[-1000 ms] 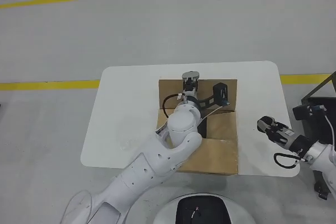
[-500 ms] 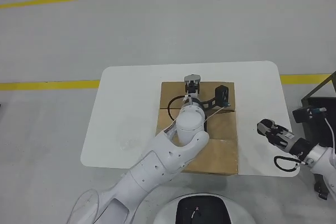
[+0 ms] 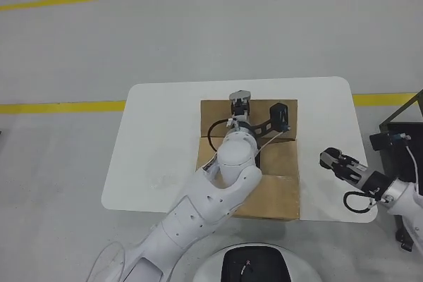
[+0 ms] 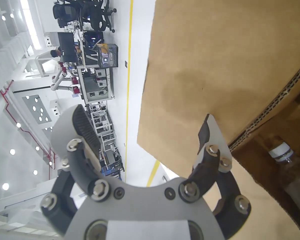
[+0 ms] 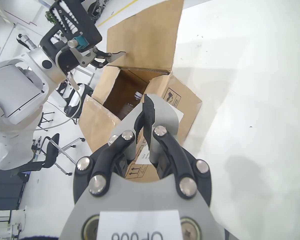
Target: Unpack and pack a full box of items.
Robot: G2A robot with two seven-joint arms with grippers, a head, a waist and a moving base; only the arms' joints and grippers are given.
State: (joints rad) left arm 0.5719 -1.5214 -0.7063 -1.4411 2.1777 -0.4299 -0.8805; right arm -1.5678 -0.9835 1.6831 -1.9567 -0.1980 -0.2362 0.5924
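The box (image 5: pixel 182 101) is set mid-counter (image 3: pixel 162 141) with flaps opened and a bottle (image 4: pixel 280 151) inside, so unpacking is judged barely begun, the left hand (image 4: pixel 142 121) spread at the far flap (image 5: pixel 145 41), the right hand (image 5: pixel 148 106) clenched empty alongside.

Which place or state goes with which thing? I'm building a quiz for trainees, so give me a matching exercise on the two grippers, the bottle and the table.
Things:
1 left gripper
2 right gripper
3 bottle
4 table

Places or states:
A inside the box
B shut, above the table beside the box
C open, at the box's far flap
D white, under the box

Pairs: 1-C, 2-B, 3-A, 4-D
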